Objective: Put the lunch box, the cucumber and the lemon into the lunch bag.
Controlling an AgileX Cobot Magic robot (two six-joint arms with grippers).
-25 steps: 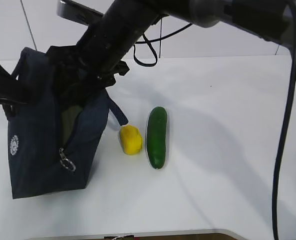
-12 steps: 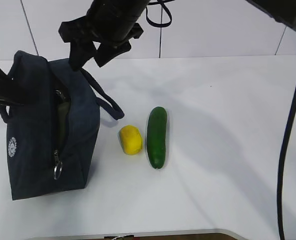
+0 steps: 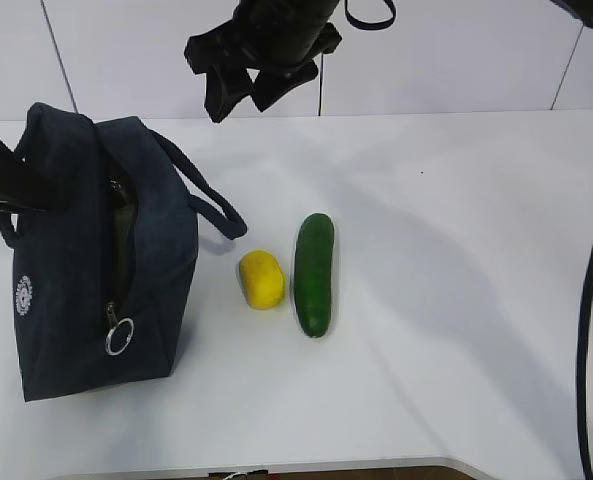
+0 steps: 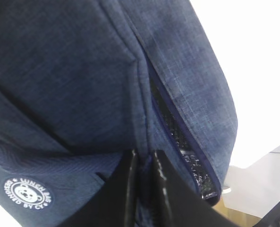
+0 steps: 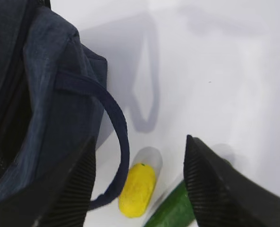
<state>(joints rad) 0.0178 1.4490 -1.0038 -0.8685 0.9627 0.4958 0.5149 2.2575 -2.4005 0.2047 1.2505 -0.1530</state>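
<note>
Lunch bag (image 3: 86,250) stands upright at the left of the white desk (image 3: 456,250), its top zipper gaping.

The lemon (image 3: 262,279) and cucumber (image 3: 314,273) lie side by side just right of the bag, close but apart, the cucumber pointing away from the desk's near edge; broad bare desk spreads to their right and in front. One loop handle (image 3: 211,200) droops from the bag toward the lemon. The zipper's metal ring pull (image 3: 119,336) hangs on the bag's near face. The right tool (image 3: 251,85) hangs in the air above the back of the desk, jaws spread wide and empty, right of the bag's mouth and behind the lemon. The left tool (image 4: 144,189) is pinched narrow on the bag's fabric at its far-left side, near the white round logo (image 4: 29,194). The lunch box cannot be made out.
</note>
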